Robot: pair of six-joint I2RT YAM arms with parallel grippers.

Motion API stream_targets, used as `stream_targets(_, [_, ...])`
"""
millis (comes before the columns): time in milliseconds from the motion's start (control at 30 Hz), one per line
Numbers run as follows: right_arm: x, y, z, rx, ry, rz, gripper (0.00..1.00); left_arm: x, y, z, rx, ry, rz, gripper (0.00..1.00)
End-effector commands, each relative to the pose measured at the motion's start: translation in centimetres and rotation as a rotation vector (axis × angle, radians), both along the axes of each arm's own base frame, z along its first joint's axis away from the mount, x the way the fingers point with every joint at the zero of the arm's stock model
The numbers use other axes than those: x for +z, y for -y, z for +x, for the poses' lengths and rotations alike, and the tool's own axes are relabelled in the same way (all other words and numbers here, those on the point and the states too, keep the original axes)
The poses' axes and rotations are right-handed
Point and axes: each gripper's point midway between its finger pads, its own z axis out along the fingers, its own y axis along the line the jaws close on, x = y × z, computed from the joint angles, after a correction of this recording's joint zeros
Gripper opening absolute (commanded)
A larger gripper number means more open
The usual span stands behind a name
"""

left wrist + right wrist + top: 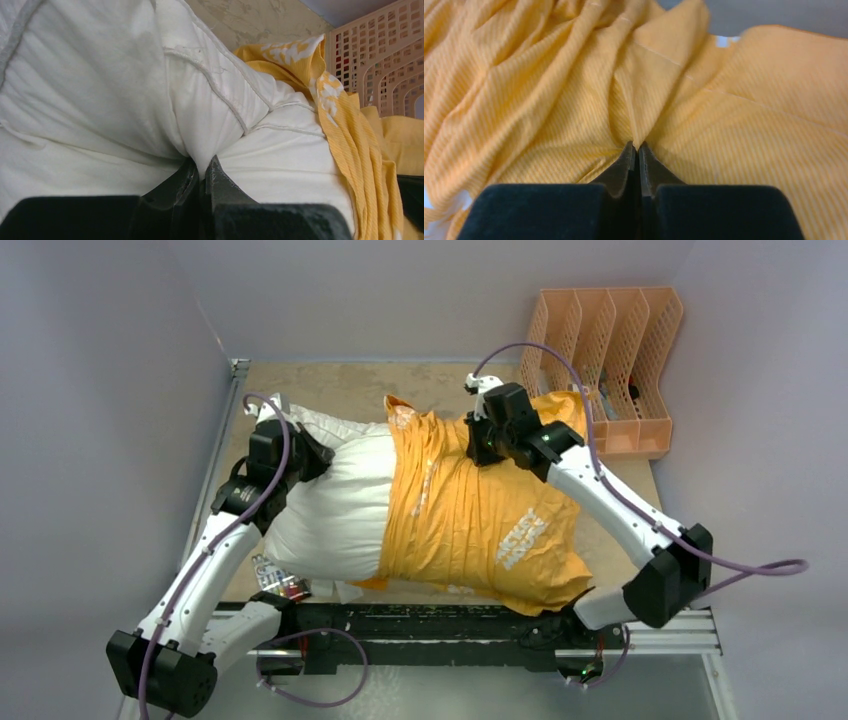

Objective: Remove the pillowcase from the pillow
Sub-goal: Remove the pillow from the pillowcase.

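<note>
While the left jaws clamp a fold of the white pillow (100,100), the right jaws are pressed together on a pleat of the orange pillowcase (549,100). The cover, bunched between the two sets of jaws, hides the pillow's half toward the right jaws, and its white print is too crumpled to read. Beyond the right jaws a peach file rack (610,370) stands on the tabletop (340,380), its contents indistinct.

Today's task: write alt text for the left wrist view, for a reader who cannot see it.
The black left gripper is pinched shut on a fold of the white pillow, which fills most of the frame. At right, the orange-yellow pillowcase lies bunched against the pillow, with a peach file rack behind it.
</note>
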Motion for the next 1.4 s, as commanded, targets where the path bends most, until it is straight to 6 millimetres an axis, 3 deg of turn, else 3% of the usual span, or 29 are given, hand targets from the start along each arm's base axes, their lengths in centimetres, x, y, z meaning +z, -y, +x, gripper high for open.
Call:
stream_targets(0, [4.4, 7.6, 1.6, -0.318, 0.262, -0.085, 0.00, -1.4, -3.7, -1.1, 0.083, -0.079, 0.164, 0.00])
stream_targets(67, [5.6, 10.4, 2.6, -0.382, 0.305, -0.100, 0.00, -1.5, -4.1, -1.0, 0.091, -0.096, 0.181, 0.00])
stream_targets(133, [5.6, 11.1, 3.1, -0.379, 0.283, -0.103, 0.00, -1.6, -4.3, -0.8, 0.101, -0.097, 0.185, 0.00])
stream_targets(333, [3.5, 8.7, 2.8, -0.330, 0.140, -0.031, 0.00, -2.0, -5.1, 0.1, 0.137, -0.120, 0.207, 0.00])
stream_targets(367, [3.8, 8.1, 2.6, -0.312, 0.134, -0.002, 0.00, -2.0, -5.2, 0.3, 0.142, -0.124, 0.208, 0.00])
stream_targets(467, [5.6, 4.7, 1.8, -0.165, 0.128, 0.149, 0.45, -2.4, -5.1, 1.3, 0.144, -0.139, 0.211, 0.00])
stream_targets(533, [7.2, 3.3, 1.5, -0.095, 0.143, 0.206, 0.57, -2.5, -5.0, 2.3, 0.146, -0.142, 0.205, 0.00])
stream_targets(633, [9.3, 0.3, -0.1, 0.063, 0.146, 0.324, 0.64, -2.4, -4.6, 4.8, 0.129, -0.153, 0.181, 0.00])
stream_targets(700, [10.1, -1.4, -1.2, 0.165, 0.208, 0.331, 0.59, -1.1, -4.2, 7.0, 0.113, -0.128, 0.163, 0.00])
stream_targets(833, [8.2, -6.5, -6.2, 0.517, 0.413, 0.177, 0.61, -0.4, -3.6, 10.7, 0.063, -0.137, 0.176, 0.00])
stream_targets(933, [6.8, -8.9, -9.0, 0.710, 0.578, 0.152, 0.62, -0.1, -3.3, 11.5, 0.020, -0.182, 0.203, 0.39])
stream_targets(967, [6.3, -9.4, -9.9, 0.752, 0.617, 0.155, 0.63, 0.6, -3.5, 11.4, 0.022, -0.168, 0.215, 0.50])
stream_targets(1033, [5.1, -10.1, -11.6, 0.841, 0.679, 0.152, 0.67, 2.6, -4.4, 10.7, 0.047, -0.118, 0.241, 0.59])
stream_targets(1167, [0.2, -11.8, -13.7, 0.997, 0.738, 0.021, 0.72, 5.2, -5.2, 7.7, 0.047, -0.089, 0.269, 0.68])
stream_targets(1267, [-3.4, -12.8, -13.2, 1.019, 0.800, -0.145, 0.73, 5.9, -4.9, 5.0, 0.012, -0.079, 0.249, 0.70])
stream_targets(1367, [-4.5, -13.1, -10.1, 0.848, 0.895, -0.263, 0.69, 6.2, -5.2, 1.7, 0.015, -0.066, 0.226, 0.72])
